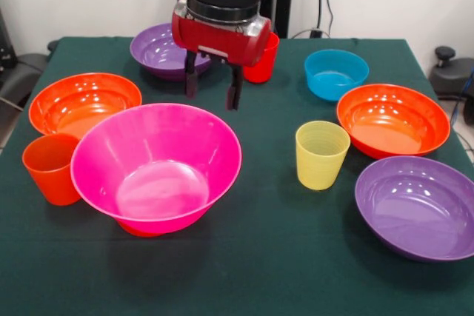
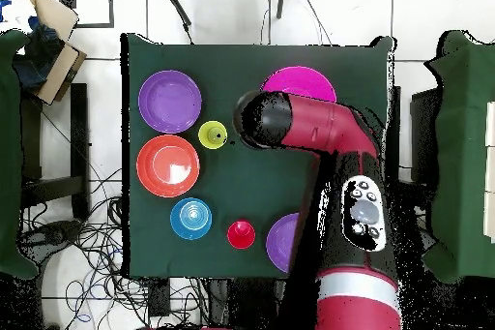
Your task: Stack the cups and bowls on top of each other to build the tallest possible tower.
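The big pink bowl point(image 1: 157, 164) stands at the front left, and a bit of orange shows under its base. My gripper point(image 1: 213, 88) hangs open and empty just behind the bowl's far rim, above the cloth. To the bowl's left is the orange cup point(image 1: 50, 168), with a wide orange bowl point(image 1: 84, 101) behind it. A purple bowl point(image 1: 163, 51) and the red cup point(image 1: 263, 57) stand behind the gripper. The yellow cup point(image 1: 321, 155), blue bowl point(image 1: 335, 73), second orange bowl point(image 1: 392, 118) and second purple bowl point(image 1: 421, 205) are on the right. Overhead, the arm point(image 2: 319, 133) hides the gripper and part of the pink bowl point(image 2: 302, 84).
The green table point(image 1: 274, 257) ends close to the front purple bowl on the right. In the overhead view the yellow cup point(image 2: 213, 135), orange bowl point(image 2: 168, 165), blue bowl point(image 2: 191, 218) and red cup point(image 2: 241, 234) lie left of the arm. Cables cover the floor around the table.
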You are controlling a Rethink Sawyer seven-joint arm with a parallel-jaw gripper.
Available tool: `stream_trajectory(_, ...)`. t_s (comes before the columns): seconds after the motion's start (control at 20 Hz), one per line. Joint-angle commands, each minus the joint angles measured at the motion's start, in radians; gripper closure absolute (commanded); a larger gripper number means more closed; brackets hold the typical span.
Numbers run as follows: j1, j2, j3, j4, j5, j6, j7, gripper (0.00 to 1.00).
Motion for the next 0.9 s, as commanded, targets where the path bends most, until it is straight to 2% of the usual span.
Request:
stream_trajectory(0.05,-0.060,-0.058,0.160,0.214,-0.102,-0.074,-0.207,0.00)
stream_trajectory(0.45,-0.094,-0.048,0.186,0.270,-0.163,-0.101,-0.165,0.00)
stream_trajectory(0.6,-0.077,-0.033,0.175,0.262,-0.185,-0.100,-0.126,0.00)
stream_trajectory(0.7,-0.078,-0.029,0.185,0.275,-0.180,-0.103,-0.104,0.00)
stream_trajectory(0.9,-0.039,-0.044,0.165,0.293,-0.180,-0.114,-0.031,0.00)
